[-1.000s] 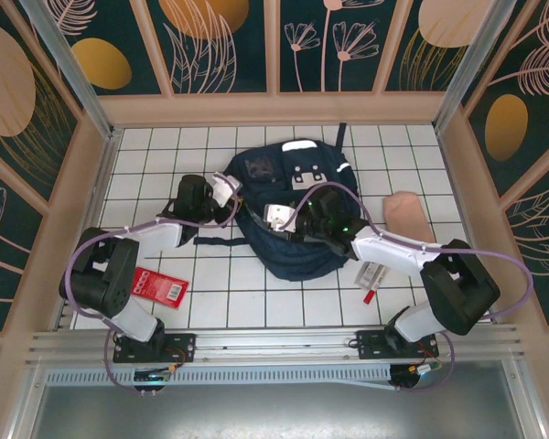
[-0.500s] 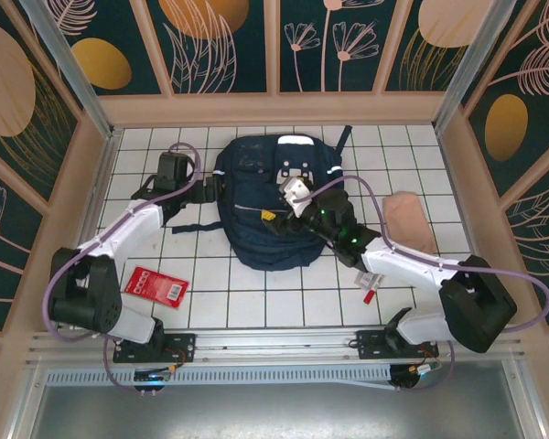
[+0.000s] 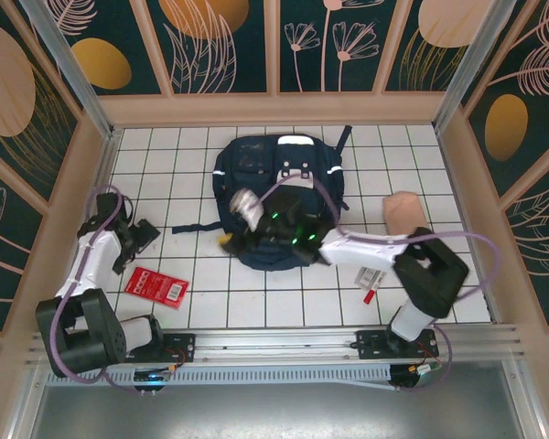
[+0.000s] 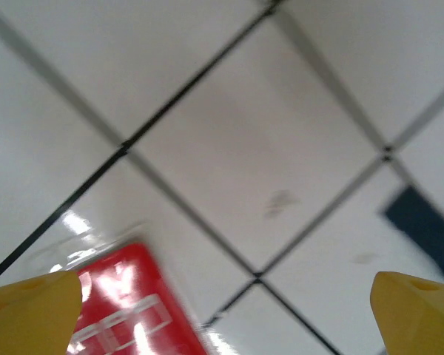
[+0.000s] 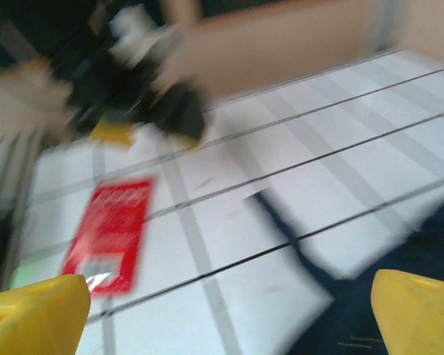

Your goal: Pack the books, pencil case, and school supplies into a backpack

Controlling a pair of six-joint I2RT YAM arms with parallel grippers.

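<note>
Tabletop (image 3: 256, 293): red booklet (image 3: 159, 286) near L gripper (image 3: 143, 232)

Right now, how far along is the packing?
Nothing is visibly packed. The red booklet, pencil case, pen and packet all lie on the table outside the backpack. Nothing is in hand: the left fingers hang open near the booklet, the right fingers open at the backpack's near edge. All four remain to be packed.

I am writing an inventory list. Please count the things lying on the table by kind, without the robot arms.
Backpack: 1
Red booklet: 1
Pencil case: 1
Pen: 1
Packet: 1
Total: 5
</note>
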